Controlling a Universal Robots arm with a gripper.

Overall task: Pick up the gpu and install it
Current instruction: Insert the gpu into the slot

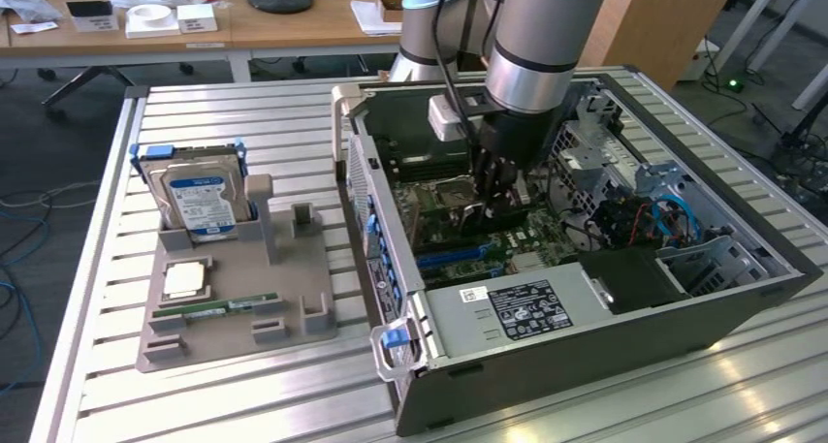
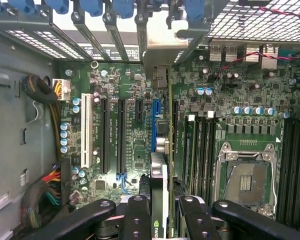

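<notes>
Exterior view: your arm reaches straight down into the open computer case (image 1: pixel 724 298), which lies on its side on the slatted surface (image 1: pixel 233 395). The end effector (image 1: pixel 498 193) sits low over the green motherboard (image 1: pixel 518 241), near the middle of the case. What it carries is dark and mostly hidden there, so don't judge the grip from here. Well apart, toward the exterior view's left, the grey parts holder (image 1: pixel 310 317) keeps a hard drive (image 1: pixel 201 203) standing and a memory stick (image 1: pixel 213 307) lying flat. Neither one is your part.

Wrist view: here you see the end effector (image 2: pixel 163 202) clenched on the graphics card (image 2: pixel 159 175), one black finger (image 2: pixel 136 220) on each face. The card stands on edge directly under the wrist, and you look along its thin side. Its long axis runs away from the fingers toward the metal bracket (image 2: pixel 162 50) at the case's rear wall. The blue slot (image 2: pixel 153 117) runs the same way, so card and slot look parallel. The slot shows just beside the card's line, on the side toward the white slot (image 2: pixel 85 130) and away from the processor socket (image 2: pixel 247 175). Whether the card's edge touches the slot, you cannot tell
</notes>
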